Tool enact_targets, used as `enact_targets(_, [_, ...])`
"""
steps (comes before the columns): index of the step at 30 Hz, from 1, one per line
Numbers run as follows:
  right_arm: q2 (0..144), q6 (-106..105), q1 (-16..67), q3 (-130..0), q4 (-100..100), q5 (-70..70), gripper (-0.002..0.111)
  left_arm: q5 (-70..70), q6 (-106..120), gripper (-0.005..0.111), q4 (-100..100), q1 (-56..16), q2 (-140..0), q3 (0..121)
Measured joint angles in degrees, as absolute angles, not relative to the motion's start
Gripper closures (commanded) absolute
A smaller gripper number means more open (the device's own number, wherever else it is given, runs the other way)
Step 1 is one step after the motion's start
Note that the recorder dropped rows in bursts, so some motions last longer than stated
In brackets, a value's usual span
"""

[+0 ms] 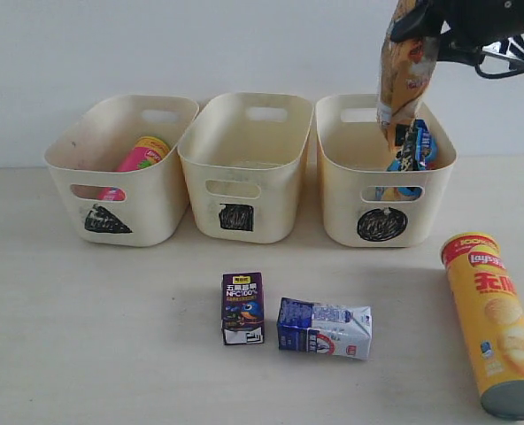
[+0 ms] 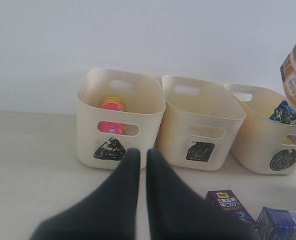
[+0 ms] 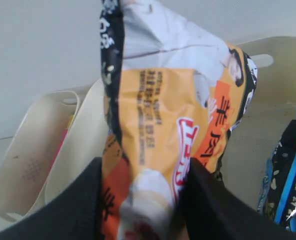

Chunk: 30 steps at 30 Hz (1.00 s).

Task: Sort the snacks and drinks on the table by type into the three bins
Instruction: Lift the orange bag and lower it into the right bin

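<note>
Over circle bin (image 1: 342,208), orange bag (image 1: 405,71) hangs w/ blue bag (image 1: 414,149) inside below.

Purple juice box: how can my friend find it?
On the pale table, look in front of the middle bin, the one marked with a black square. Two small cartons sit side by side there. The purple juice box is the shorter, darker one on the left; the blue-and-white carton beside it is longer.
</note>
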<state>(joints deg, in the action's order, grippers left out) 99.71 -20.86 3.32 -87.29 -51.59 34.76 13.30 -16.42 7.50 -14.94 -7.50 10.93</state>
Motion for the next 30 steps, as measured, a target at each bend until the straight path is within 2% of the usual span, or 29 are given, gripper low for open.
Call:
enact_targets(19, [111.77, -23.07, 3.32, -87.29, -57.99, 31.14, 0.106, 13.3, -16.42, 0.102, 7.5, -14.94, -7.5, 10.93])
enact_targets(22, [112.45, -23.58, 3.32, -87.29, -58.48, 31.14, 0.087, 13.3, -16.42, 0.102, 7.5, -14.94, -7.5, 10.93])
enact_targets(25, [112.49, -23.79, 3.32, -87.29, -58.62, 31.14, 0.055, 13.3, -16.42, 0.102, 7.5, -14.94, -7.5, 10.93])
enact_targets(26, [112.49, -23.79, 3.32, -87.29, -58.74, 31.14, 0.041, 13.3, -16.42, 0.102, 7.5, -14.94, -7.5, 10.93])
enact_targets(28, [112.49, -23.94, 3.32, -87.29, -58.98, 31.26, 0.021, 13.3, -16.42, 0.102, 7.5, -14.94, -7.5, 10.93])
enact_targets(30, [112.49, -24.24, 3.32, -87.29, -58.98, 31.26, 0.016, 13.3, -16.42, 0.102, 7.5, -14.94, -7.5, 10.93])
